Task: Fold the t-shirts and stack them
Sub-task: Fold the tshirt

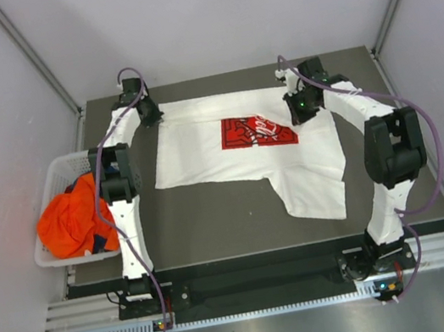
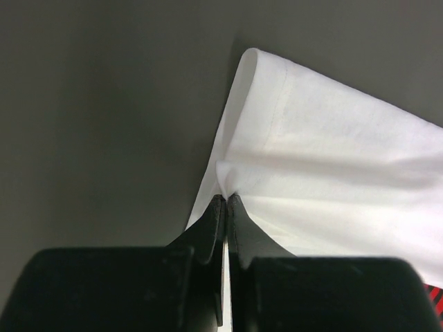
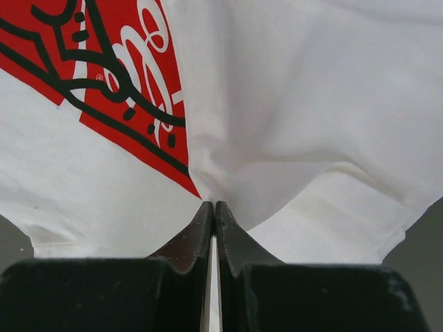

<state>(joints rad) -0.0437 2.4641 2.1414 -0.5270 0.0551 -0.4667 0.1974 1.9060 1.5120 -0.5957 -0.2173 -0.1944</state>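
A white t-shirt (image 1: pixel 230 160) with a red rectangular print (image 1: pixel 256 131) lies spread on the dark table, one part trailing toward the near right. My left gripper (image 1: pixel 150 115) is shut on its far left edge; the left wrist view shows the white cloth (image 2: pixel 325 180) pinched at the fingertips (image 2: pixel 226 199). My right gripper (image 1: pixel 301 109) is shut on the cloth just right of the print, and the right wrist view has the fabric (image 3: pixel 291 124) bunched at the closed tips (image 3: pixel 214 205). An orange t-shirt (image 1: pixel 69 223) and a bit of dark blue cloth (image 1: pixel 81 185) sit in the basket.
A white lattice basket (image 1: pixel 58 171) stands off the table's left edge. Bare dark table (image 1: pixel 214 219) shows in front of the shirt. Grey walls enclose the cell on three sides.
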